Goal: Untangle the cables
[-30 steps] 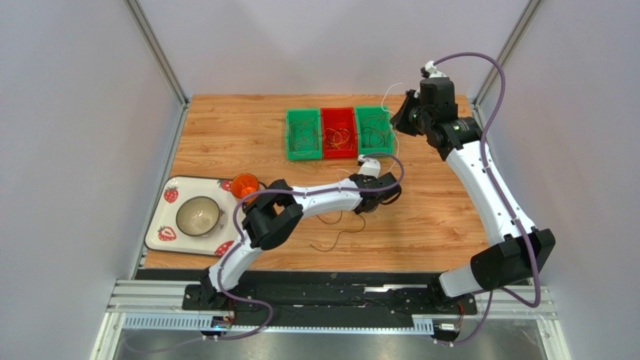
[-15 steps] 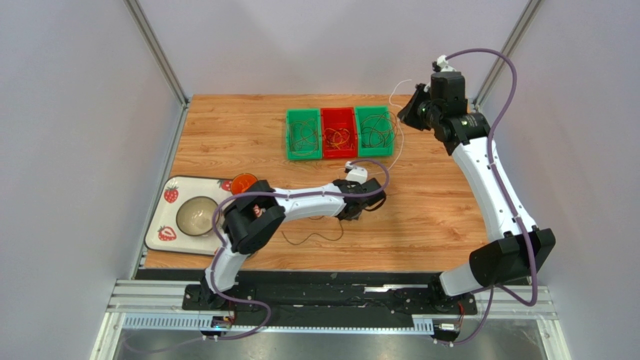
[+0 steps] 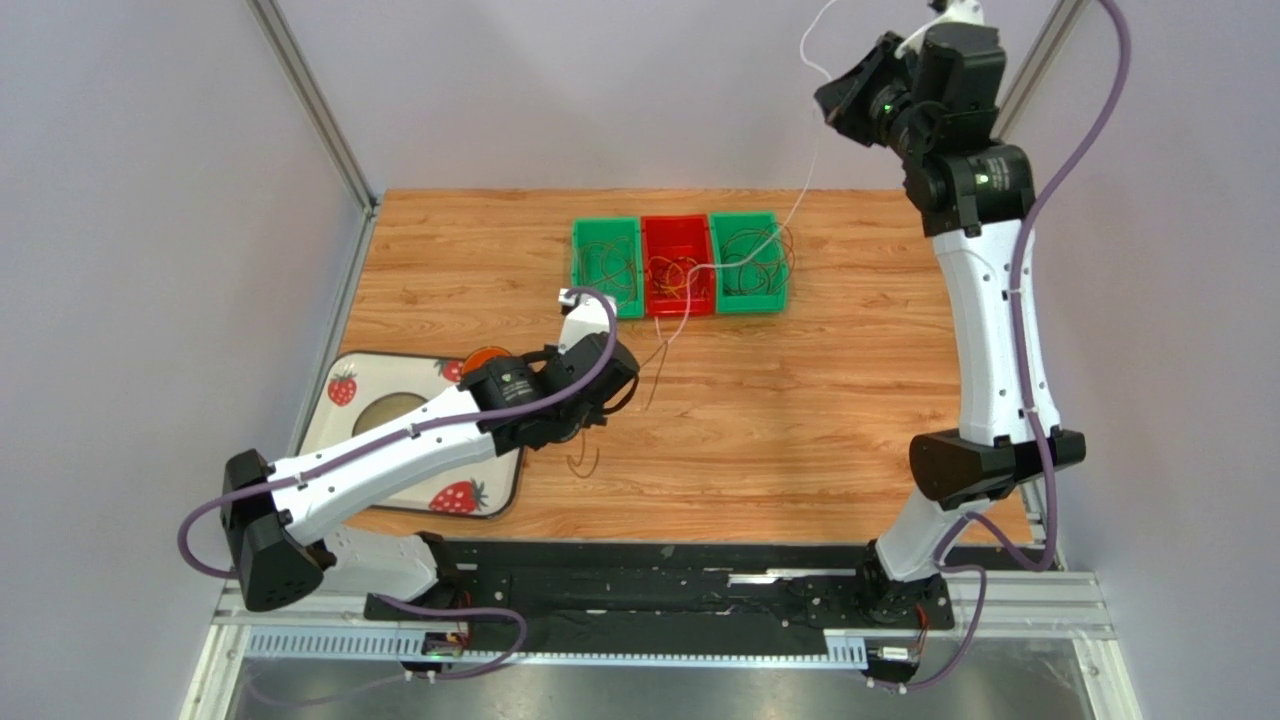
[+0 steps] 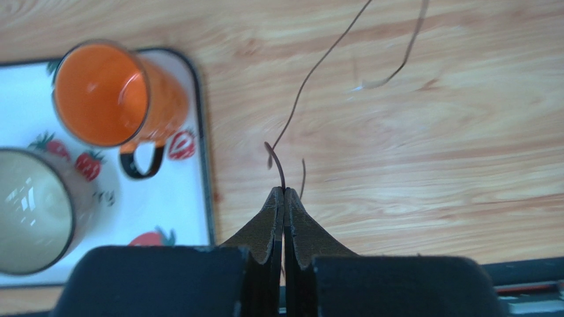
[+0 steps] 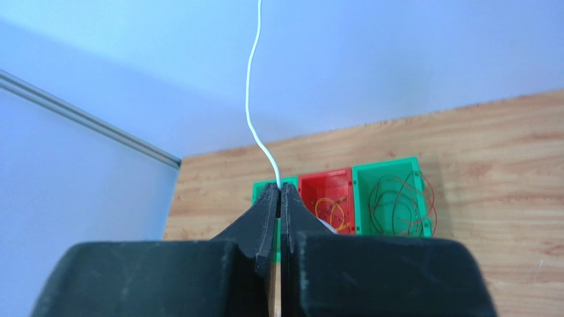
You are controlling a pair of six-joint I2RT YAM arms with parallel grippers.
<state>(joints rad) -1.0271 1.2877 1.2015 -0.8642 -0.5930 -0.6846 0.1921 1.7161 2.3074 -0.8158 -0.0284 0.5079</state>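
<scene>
High above the bins (image 3: 678, 266), the right gripper (image 5: 279, 188) is clamped on a white cable (image 5: 249, 86) trailing down to them; by the tray (image 3: 343, 375), the left gripper (image 4: 284, 191) pinches a brown cable (image 4: 280, 173) over the worktop (image 3: 812, 420).

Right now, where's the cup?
In the left wrist view the cup stands upper left, on a corner of the tray, next to the bowl. From above, that is the table's left side.
</scene>
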